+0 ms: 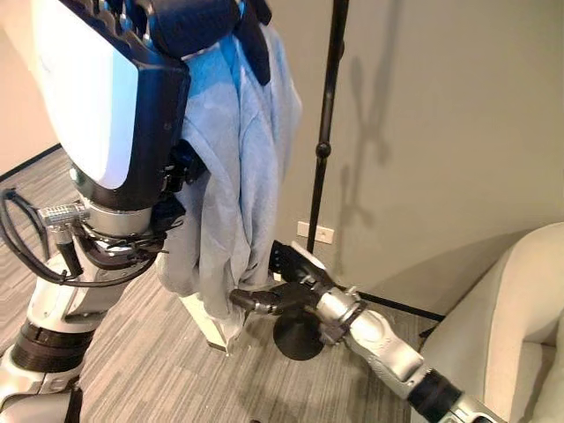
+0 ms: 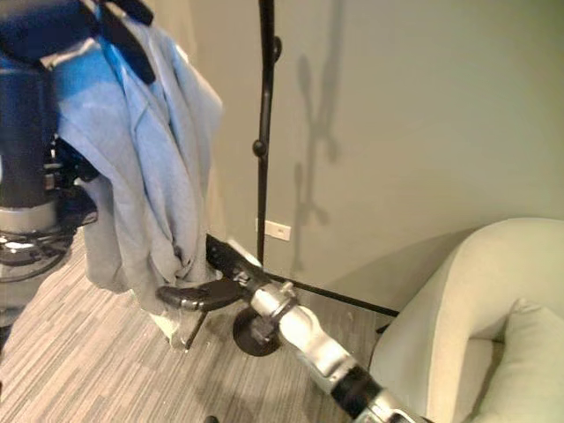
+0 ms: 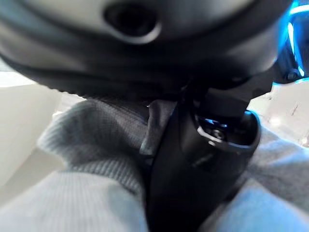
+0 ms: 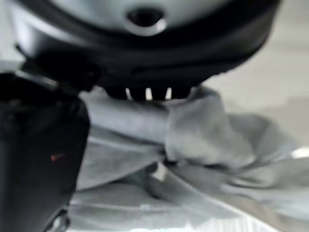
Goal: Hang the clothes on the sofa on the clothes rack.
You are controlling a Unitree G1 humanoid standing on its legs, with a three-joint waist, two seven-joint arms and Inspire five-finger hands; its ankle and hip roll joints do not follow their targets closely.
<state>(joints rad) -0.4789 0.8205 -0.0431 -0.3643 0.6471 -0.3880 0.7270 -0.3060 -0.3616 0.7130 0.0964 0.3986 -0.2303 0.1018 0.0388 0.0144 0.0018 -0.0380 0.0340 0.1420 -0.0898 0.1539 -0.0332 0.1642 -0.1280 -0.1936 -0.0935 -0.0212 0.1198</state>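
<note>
left eye view: a pale grey-blue garment [image 1: 231,176] hangs from the left hand [image 1: 189,22], which is raised at the top left with its dark fingers curled round the bunched upper cloth. the cloth drops in long soft folds toward the floor [image 1: 159,352]. the right hand [image 1: 275,298] reaches in from the lower right and pinches the garment's lower edge. just behind it stands the rack [image 1: 324,150], a thin black pole on a round black base. the wall [image 1: 441,132] lies behind, and a cream sofa [image 1: 511,317] sits at the far right.

right eye view: the garment [image 2: 150,167] hangs left of the rack pole [image 2: 263,132], apart from it. the right hand [image 2: 207,295] grips the low hem.

left wrist view: the left hand's [image 3: 193,164] dark thumb is pressed into ribbed grey knit [image 3: 96,150], which wraps on both sides of it.

right wrist view: the right hand [image 4: 43,159] is dark at one side, with twisted grey folds [image 4: 193,140] gathered tightly beside it.
</note>
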